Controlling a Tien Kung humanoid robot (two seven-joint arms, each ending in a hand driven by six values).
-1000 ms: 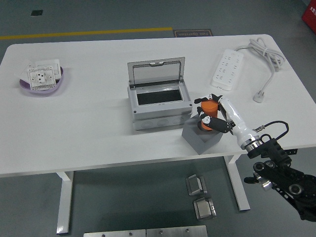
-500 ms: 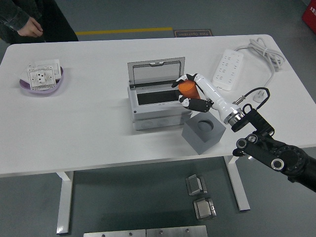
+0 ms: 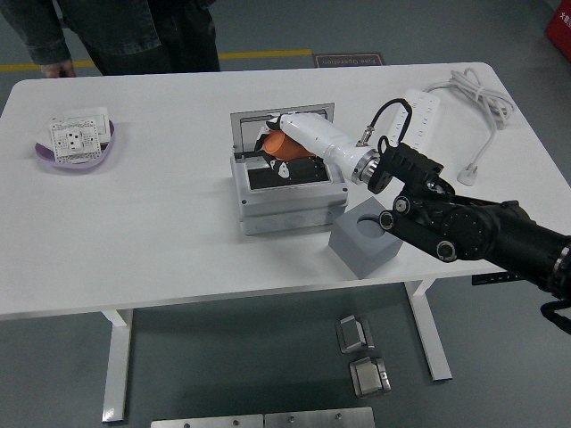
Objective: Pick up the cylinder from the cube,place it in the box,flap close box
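Observation:
My right hand (image 3: 278, 152) is shut on the orange cylinder (image 3: 271, 143) and holds it over the opening of the grey box (image 3: 285, 207) at the table's middle. The box's clear lid (image 3: 254, 120) stands open behind the hand. The grey cube (image 3: 367, 239), with a round hole in its top, stands right of the box near the table's front edge, with nothing in it. My right arm (image 3: 464, 227) reaches in from the right, over the cube. My left arm is out of view.
A purple dish (image 3: 49, 159) with a white socket plate on it sits at the far left. A white power strip (image 3: 426, 107) with its cable lies at the back right. A person (image 3: 116, 31) stands at the far left side.
My right hand lifted the orange cylinder off the cube and carried it left to above the open box. A person has come up to the table's far left.

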